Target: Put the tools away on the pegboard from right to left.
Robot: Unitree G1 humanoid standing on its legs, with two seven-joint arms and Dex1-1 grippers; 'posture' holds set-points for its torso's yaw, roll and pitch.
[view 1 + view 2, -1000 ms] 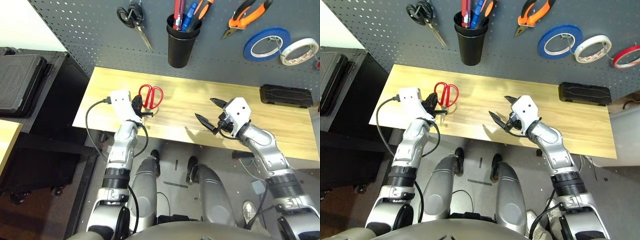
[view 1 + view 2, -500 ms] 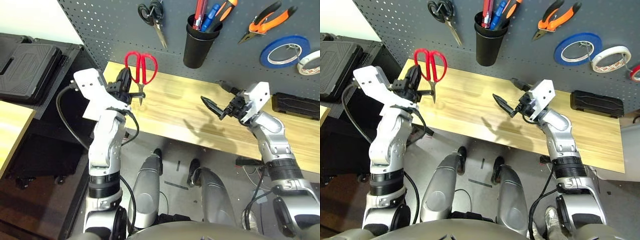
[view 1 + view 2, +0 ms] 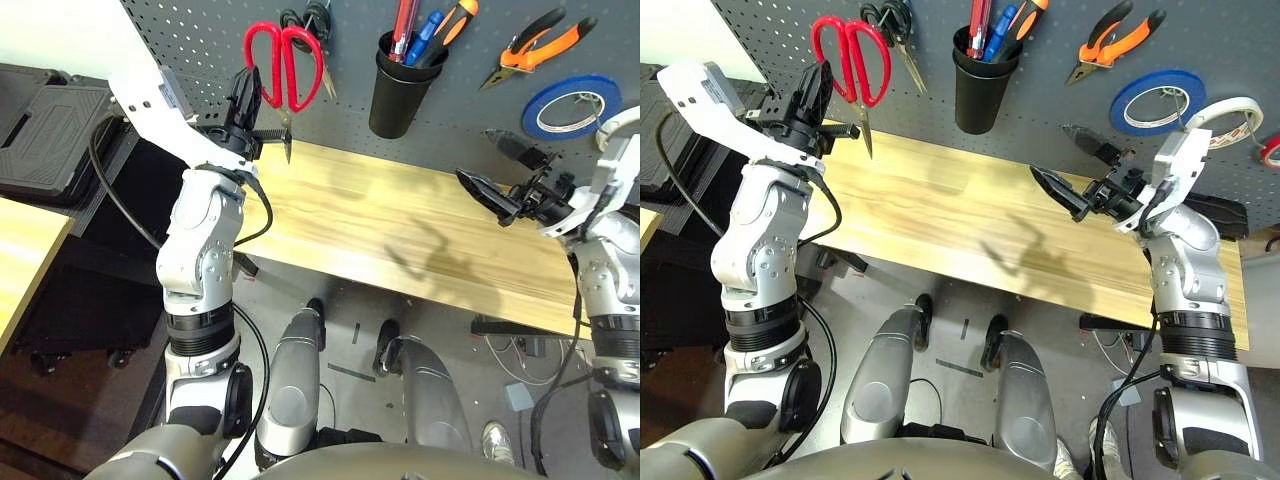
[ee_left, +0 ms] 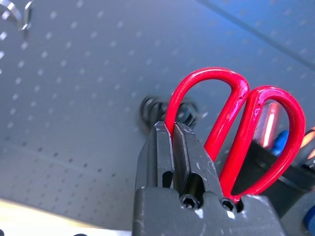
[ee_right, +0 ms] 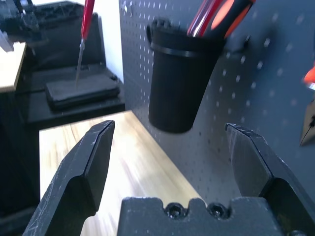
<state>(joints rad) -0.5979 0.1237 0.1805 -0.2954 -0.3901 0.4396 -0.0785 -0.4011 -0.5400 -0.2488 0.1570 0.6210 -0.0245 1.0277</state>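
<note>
My left gripper (image 4: 172, 130) is shut on one handle loop of the red-handled scissors (image 3: 285, 65). It holds them up, blades down, in front of the pegboard (image 3: 200, 40) at its upper left, right beside the hanging black-handled scissors (image 3: 895, 30). On the board hang the orange-and-black pliers (image 3: 535, 45) and the red tape ring (image 3: 1270, 150). The red-handled screwdriver (image 3: 405, 15) stands in the black cup (image 3: 400, 85). My right gripper (image 3: 472, 154) is open and holds nothing, hovering over the right part of the table and facing the cup.
The wooden table (image 3: 380, 220) runs below the pegboard. A black case (image 3: 1225, 215) lies at its far right. Blue tape (image 3: 563, 105) and white tape (image 3: 1210, 115) hang on the board. A black toolbox (image 3: 50, 130) sits off to the left.
My left arm has lifted the red scissors off the table and up to the pegboard. My right arm has risen and swung right, still open. The camera has shifted as well.
</note>
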